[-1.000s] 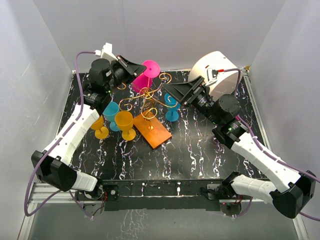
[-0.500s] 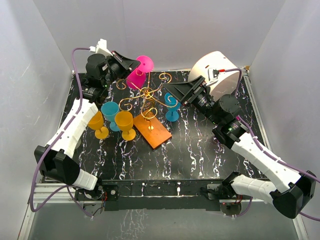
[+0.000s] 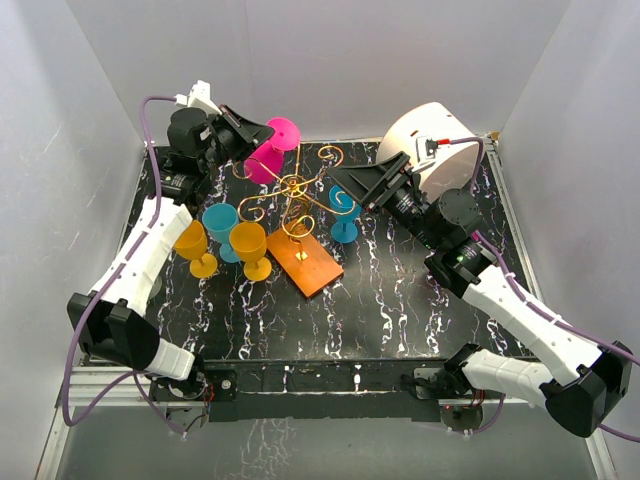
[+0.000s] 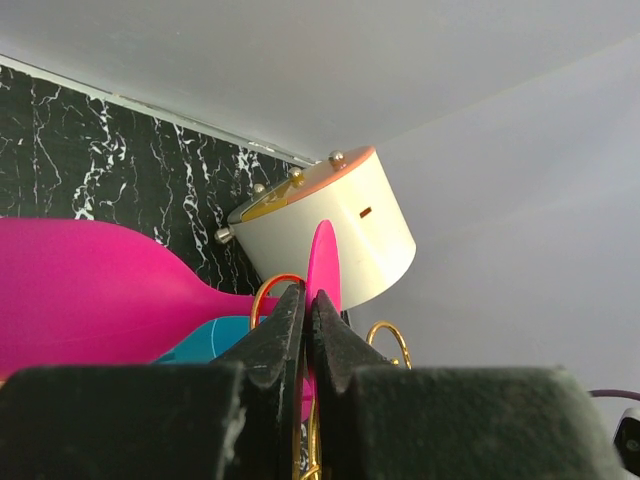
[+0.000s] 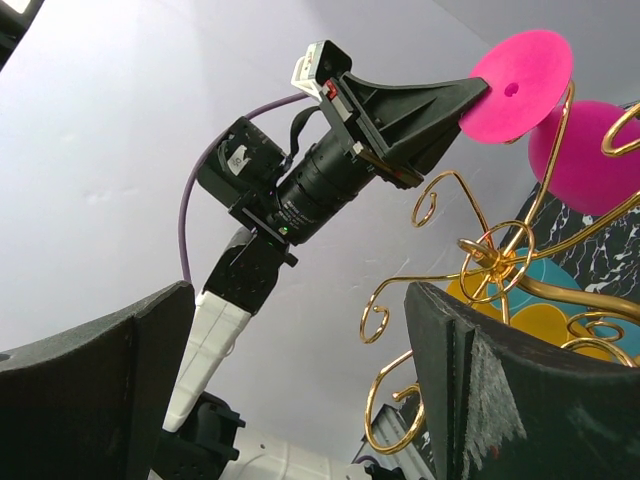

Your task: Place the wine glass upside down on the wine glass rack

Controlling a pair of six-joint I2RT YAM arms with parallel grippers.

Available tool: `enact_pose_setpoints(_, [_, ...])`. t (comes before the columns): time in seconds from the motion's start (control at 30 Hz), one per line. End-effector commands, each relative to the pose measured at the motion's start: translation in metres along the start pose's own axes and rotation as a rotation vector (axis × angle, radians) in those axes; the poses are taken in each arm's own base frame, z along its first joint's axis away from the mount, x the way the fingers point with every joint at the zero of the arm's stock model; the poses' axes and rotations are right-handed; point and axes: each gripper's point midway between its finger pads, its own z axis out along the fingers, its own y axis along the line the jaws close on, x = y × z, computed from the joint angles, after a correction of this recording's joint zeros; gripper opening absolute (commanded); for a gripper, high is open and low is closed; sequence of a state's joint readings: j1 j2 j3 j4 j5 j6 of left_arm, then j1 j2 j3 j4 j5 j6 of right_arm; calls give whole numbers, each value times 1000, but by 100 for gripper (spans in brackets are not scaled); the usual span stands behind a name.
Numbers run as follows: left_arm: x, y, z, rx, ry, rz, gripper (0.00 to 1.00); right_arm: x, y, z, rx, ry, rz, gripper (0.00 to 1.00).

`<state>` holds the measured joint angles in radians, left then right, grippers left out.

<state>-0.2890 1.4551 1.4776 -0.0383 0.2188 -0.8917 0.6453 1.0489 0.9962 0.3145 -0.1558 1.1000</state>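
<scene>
Top external view finds the pink wine glass (image 3: 264, 160) held aloft over the back of the table (image 3: 400, 290). The rim of its foot is pinched in the left claw (image 3: 270, 135), with the foot tipped up and the bowl hanging down and away from the claw. The left wrist view confirms the clamp: both jaws meet on the rim of the round foot, and the bowl swells out to their left. A gold wire rack (image 3: 296, 186) stands just in front of and below that claw on its orange base (image 3: 305, 262). In the right wrist view one curled arm rises right beside the glass's foot, though whether wire and glass touch cannot be told. The right claw (image 3: 345, 182) hovers on the far side of the rack from the left one, jaws spread wide and holding nothing, with a blue glass (image 3: 345, 215) just beside its tip. Two yellow glasses (image 3: 248, 243) and a second blue glass (image 3: 220, 220) stand on the near side of the left claw. A white drum (image 3: 430, 135) sits behind the right claw. By the look of it, lifting and inverting are done; slipping the stem into a curl and letting go remain.
</scene>
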Motion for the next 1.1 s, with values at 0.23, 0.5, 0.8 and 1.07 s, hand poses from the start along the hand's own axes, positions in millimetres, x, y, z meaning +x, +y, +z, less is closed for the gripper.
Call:
enact_pose_setpoints(0.23, [-16,-12,-30,33,-21,40,0,-6,7,-6,-21,-27,-27,85])
enact_pose_setpoints(0.5, [-15,5,-32,-35,-11,61,2,-7,4,-8,-1,-31,-25,85])
enact_pose_setpoints(0.8, [-25,2,-46,-77,-44,91,9,-15,-19,-10,149,-66,-38,84])
enact_pose_setpoints(1.07, [-25,14,-50,-138,-50,111,16,-29,-33,-17,264,-121,-85,84])
